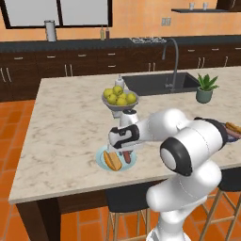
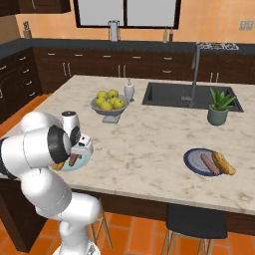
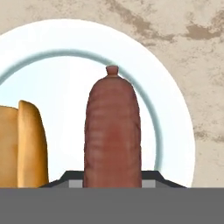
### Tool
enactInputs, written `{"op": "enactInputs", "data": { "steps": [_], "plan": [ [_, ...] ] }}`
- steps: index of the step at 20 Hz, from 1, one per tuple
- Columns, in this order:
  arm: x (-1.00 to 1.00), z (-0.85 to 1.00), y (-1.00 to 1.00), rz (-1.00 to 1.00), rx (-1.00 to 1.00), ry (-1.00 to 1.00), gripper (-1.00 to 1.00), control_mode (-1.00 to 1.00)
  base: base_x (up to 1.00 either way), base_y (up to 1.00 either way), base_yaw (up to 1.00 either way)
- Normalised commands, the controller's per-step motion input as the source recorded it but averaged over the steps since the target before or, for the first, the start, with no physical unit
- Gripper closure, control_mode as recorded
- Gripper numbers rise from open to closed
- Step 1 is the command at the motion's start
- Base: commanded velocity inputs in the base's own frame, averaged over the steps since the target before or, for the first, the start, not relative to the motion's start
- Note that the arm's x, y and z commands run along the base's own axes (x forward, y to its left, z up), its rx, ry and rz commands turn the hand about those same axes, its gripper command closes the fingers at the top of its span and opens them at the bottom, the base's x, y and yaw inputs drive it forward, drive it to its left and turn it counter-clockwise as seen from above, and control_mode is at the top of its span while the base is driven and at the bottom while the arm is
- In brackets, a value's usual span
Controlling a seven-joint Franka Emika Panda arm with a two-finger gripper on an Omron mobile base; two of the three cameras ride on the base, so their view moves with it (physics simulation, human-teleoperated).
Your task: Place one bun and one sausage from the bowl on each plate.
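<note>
Hovering low over the pale light-blue round plate (image 1: pixel 116 159) on the marble counter (image 1: pixel 66 127), the jaws are clamping the reddish-brown ridged sausage (image 3: pixel 113 131), lining it up beside the golden split bun (image 3: pixel 22 144) already lying there

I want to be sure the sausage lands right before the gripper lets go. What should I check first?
1. Gripper shut on the sausage: ok.
2. Sausage over the pale plate, not the counter: ok.
3. Bun already on that plate, beside the sausage: ok.
4. Sausage clear of the bun: ok, a gap shows in the hand view.
5. Sausage touching the plate: cannot tell.
6. Dark blue plate has its own bun and sausage: ok.
</note>
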Motion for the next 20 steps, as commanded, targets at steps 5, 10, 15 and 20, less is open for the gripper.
{"op": "enactInputs", "data": {
  "steps": [5,10,15,20],
  "plan": [
    [0.17,0.01,0.0,0.0,0.0,0.0,-1.0,-1.0,0.0,0.0,0.0],
    [-0.15,0.34,-0.09,0.0,0.01,-0.02,-1.0,-1.0,0.0,0.0,0.0],
    [-0.87,0.6,-0.59,0.0,0.03,-0.01,-1.0,-1.0,0.0,0.0,0.0],
    [-0.93,0.7,-0.55,0.0,0.07,0.0,-1.0,-1.0,0.0,0.0,0.0]
  ]
}}
